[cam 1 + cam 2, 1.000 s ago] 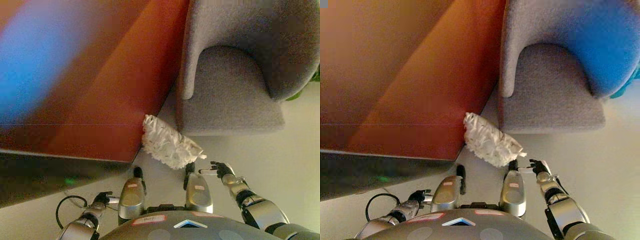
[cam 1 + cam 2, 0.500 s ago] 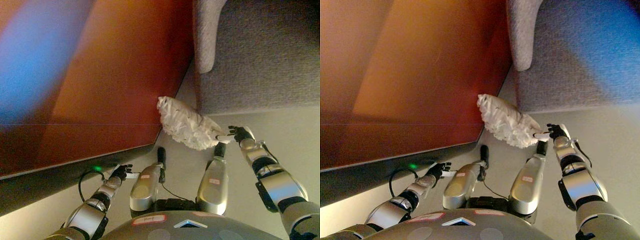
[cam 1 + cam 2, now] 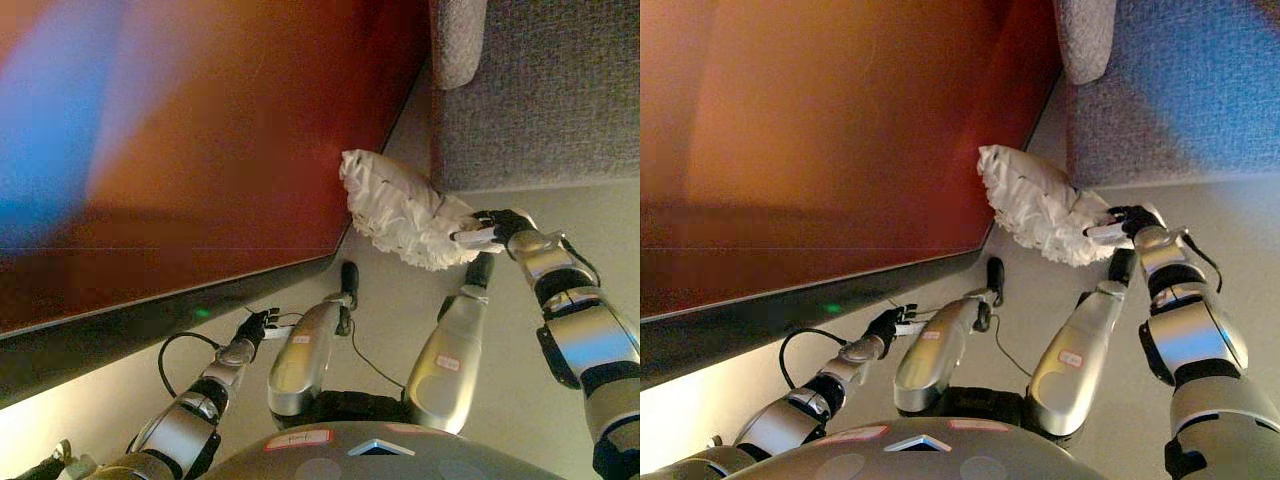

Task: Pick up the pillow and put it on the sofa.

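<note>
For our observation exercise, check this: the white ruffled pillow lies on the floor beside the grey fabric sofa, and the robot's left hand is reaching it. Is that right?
Not quite. The right hand reaches the white ruffled pillow, as the left eye view shows; the left hand hangs low, away from it. The pillow does lie on the floor beside the grey fabric sofa.

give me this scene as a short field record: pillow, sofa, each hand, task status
pillow: white ruffled fabric pillow on the pale floor, wedged between the red-brown panel and the sofa
sofa: grey upholstered sofa, upper right, nothing on the part in view
right hand: right hand at the pillow's near edge, fingertips touching it
left hand: left hand low over the floor, idle
task status: pillow not lifted yet
</note>
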`<state>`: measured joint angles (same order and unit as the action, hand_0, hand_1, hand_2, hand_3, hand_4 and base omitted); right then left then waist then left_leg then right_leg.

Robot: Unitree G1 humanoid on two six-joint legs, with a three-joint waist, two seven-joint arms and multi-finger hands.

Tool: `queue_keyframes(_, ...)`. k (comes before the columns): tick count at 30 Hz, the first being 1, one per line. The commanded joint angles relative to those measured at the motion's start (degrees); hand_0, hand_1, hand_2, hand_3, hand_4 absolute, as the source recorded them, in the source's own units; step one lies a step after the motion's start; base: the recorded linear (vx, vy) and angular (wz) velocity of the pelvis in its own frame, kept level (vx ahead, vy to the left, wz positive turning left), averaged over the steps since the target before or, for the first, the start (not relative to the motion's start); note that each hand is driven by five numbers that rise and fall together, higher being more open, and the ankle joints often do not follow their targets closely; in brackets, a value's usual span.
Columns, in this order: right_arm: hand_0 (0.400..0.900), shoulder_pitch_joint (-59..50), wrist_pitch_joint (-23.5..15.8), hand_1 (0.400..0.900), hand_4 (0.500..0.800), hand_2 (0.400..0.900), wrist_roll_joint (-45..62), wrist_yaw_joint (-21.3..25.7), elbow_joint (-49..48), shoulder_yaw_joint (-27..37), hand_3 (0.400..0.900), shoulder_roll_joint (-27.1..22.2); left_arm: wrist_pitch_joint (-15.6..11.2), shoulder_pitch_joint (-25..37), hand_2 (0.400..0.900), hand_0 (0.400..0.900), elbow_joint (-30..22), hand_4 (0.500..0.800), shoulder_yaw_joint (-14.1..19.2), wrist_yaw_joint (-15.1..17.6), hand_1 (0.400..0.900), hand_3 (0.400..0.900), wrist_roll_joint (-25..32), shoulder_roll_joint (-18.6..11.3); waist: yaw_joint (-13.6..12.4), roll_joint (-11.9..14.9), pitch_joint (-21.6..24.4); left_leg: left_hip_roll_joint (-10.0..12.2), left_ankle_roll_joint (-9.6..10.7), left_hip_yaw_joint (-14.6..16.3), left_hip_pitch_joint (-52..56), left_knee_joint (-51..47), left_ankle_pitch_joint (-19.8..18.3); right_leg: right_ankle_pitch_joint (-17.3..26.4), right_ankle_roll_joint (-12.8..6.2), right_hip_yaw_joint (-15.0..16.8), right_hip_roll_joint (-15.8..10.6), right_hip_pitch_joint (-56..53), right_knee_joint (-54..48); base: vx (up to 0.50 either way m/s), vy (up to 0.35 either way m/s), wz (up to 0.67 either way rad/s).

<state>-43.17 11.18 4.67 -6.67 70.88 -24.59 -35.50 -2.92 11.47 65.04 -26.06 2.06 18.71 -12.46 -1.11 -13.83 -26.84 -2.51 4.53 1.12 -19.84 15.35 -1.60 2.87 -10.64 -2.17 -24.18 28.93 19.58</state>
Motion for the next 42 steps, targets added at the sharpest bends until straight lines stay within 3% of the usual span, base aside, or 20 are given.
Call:
queue_keyframes(1, 0.900, -7.8, -0.2, 0.900, 0.800, 0.900, -3.1, -0.8, -1.6, -3.0, 0.900, -5.7, -1.6, -3.6, 0.900, 0.900, -1.6, 0.800, -0.4, 1.3, 0.900, 0.900, 3.9, -2.2, -0.6, -3.9, -1.8, 2.5, 1.5, -1.2, -3.3, 6.2, -3.7, 1.7, 0.26, 4.0, -3.7, 2.2, 1.3, -0.05, 0.119, 0.02)
queue_keyframes(9, 0.900, -14.1, 3.8, 0.900, 0.800, 0.900, -12.8, 3.5, -0.1, -6.0, 0.900, -9.3, -2.6, -6.4, 0.900, 0.900, -7.0, 0.800, -0.9, 0.6, 0.900, 0.900, 8.2, -2.9, -1.9, -6.0, -3.0, 1.7, 1.3, -0.6, -8.0, 7.2, -2.7, 2.0, 0.35, 4.3, -4.1, 4.8, 1.0, -0.04, 0.059, 0.01)
queue_keyframes(16, 0.900, -22.7, 6.2, 0.900, 0.800, 0.900, -20.6, 2.5, 1.0, -11.3, 0.900, -10.8, -1.6, -7.1, 0.900, 0.900, -12.5, 0.800, -1.8, 1.5, 0.900, 0.900, 11.2, -5.2, -4.1, -7.0, -3.0, 1.4, 1.0, -1.4, -13.0, 7.6, -1.3, 2.5, 0.31, 3.5, -4.0, 8.1, 0.7, -0.06, -0.020, 0.07)
queue_keyframes(23, 0.900, -29.4, 8.8, 0.900, 0.800, 0.900, -26.2, 0.2, 2.0, -15.6, 0.900, -8.5, -0.7, -7.7, 0.900, 0.900, -15.2, 0.800, -1.0, 1.0, 0.900, 0.900, 13.6, -6.9, -6.4, -7.6, -3.0, 1.2, 0.6, -2.1, -16.6, 7.7, -0.1, 2.7, 0.51, 2.6, -3.7, 10.8, 0.6, -0.07, -0.041, 0.08)
queue_keyframes(32, 0.900, -33.5, 10.5, 0.900, 0.800, 0.900, -16.4, -2.9, 3.1, -15.7, 0.900, -4.7, -1.7, -9.6, 0.900, 0.900, -17.4, 0.800, -0.3, 0.3, 0.900, 0.900, 12.9, -7.2, -8.6, -9.4, -3.0, 0.7, 0.2, -2.4, -19.7, 8.2, 0.6, 2.5, 0.92, 2.6, -3.6, 13.8, 1.6, -0.02, -0.001, 0.01)
queue_keyframes(39, 0.900, -32.4, 6.8, 0.900, 0.800, 0.900, -5.0, -6.8, 2.6, -11.8, 0.900, -3.2, -1.8, -10.9, 0.900, 0.900, -18.9, 0.800, -0.1, -0.1, 0.900, 0.900, 12.6, -7.2, -9.2, -10.2, -3.0, 0.6, 0.2, -2.2, -20.6, 8.2, 0.9, 2.4, 1.07, 2.8, -3.3, 15.0, 1.7, 0.01, 0.042, -0.01)
queue_keyframes(40, 0.594, -32.2, 6.6, 0.594, 0.616, 0.594, -3.6, -7.3, 2.4, -11.1, 0.594, -3.0, -1.9, -11.1, 0.900, 0.900, -18.9, 0.800, 0.0, -0.3, 0.900, 0.900, 12.4, -7.1, -9.3, -10.2, -3.0, 0.5, 0.2, -2.2, -20.7, 8.1, 0.9, 2.4, 1.15, 2.8, -3.2, 15.1, 1.7, 0.02, 0.037, 0.00)
queue_keyframes(42, 0.400, -32.0, 5.9, 0.400, 0.500, 0.400, 0.2, -8.2, 1.9, -10.1, 0.400, -2.8, -1.8, -11.5, 0.900, 0.900, -19.2, 0.800, 0.2, -0.4, 0.900, 0.900, 12.4, -7.1, -9.3, -10.3, -3.0, 0.5, 0.1, -2.2, -20.7, 7.9, 1.0, 2.2, 1.19, 2.9, -3.0, 15.4, 1.8, 0.02, 0.039, -0.02)
